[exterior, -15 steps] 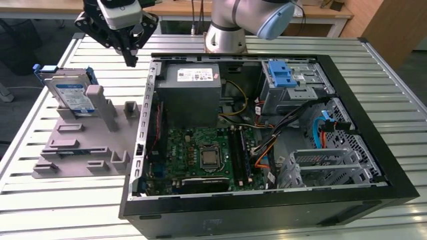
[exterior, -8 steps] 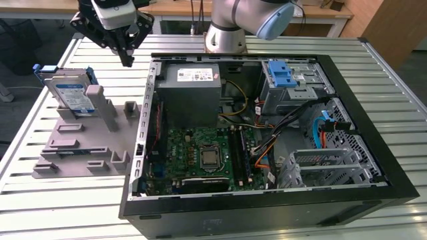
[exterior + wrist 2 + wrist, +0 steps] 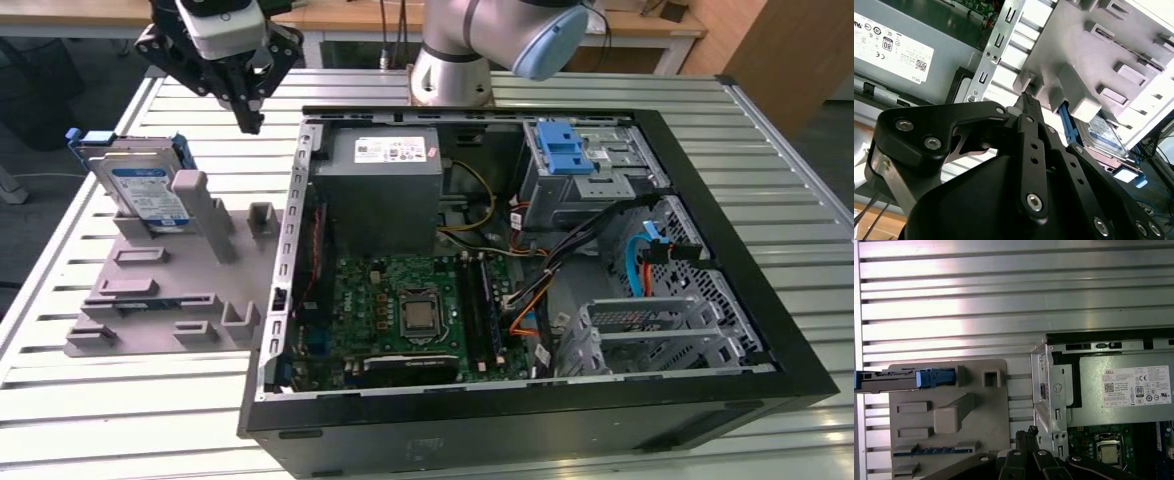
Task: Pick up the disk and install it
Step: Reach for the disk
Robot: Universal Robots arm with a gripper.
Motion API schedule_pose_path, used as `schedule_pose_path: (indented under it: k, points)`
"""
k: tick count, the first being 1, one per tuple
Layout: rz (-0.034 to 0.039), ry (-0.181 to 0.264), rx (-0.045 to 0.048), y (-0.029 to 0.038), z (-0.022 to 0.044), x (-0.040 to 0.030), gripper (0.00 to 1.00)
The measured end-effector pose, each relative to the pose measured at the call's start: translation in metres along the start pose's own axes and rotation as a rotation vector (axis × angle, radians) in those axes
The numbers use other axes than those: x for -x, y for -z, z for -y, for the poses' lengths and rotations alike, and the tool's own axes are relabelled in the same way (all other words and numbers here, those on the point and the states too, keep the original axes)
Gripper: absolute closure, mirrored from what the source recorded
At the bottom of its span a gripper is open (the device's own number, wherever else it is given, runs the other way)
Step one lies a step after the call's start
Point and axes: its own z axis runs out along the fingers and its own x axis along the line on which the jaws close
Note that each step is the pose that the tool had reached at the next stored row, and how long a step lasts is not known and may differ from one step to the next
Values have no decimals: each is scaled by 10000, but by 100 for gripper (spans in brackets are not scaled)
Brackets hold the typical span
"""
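Observation:
The disk (image 3: 140, 185) stands on edge in the grey holder block (image 3: 174, 290) at the exterior view's left, its white-and-blue label facing forward and its blue frame round the edges. My gripper (image 3: 250, 125) hangs above the table between the holder and the open computer case (image 3: 300, 250), behind and to the right of the disk and apart from it. Its black fingers meet at the tips, shut on nothing. In the second wrist view the gripper (image 3: 1026, 100) points toward the holder block (image 3: 1104, 50) with the disk (image 3: 1104, 135) beyond. The first wrist view shows the disk (image 3: 894, 380) edge-on and the gripper (image 3: 1030, 432).
The open case holds a grey power supply (image 3: 380, 170), a green motherboard (image 3: 414, 310), cables and a metal drive cage with a blue latch piece (image 3: 567, 150). The arm's base (image 3: 454, 60) stands behind the case. The slatted metal table (image 3: 80, 420) stretches round everything.

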Motion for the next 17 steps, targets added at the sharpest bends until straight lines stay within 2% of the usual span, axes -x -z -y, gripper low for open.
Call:
schedule_pose_path:
  k: [5, 11, 13, 14, 17]
  points:
    - [0, 0, 0, 0, 2, -48, 89]
    - [0, 1, 0, -1, 1, -156, 89]
    - [0, 2, 0, -1, -7, -206, 89]
    - [0, 0, 0, -2, -23, -269, 89]
    - [0, 1, 0, -5, -50, -377, 89]
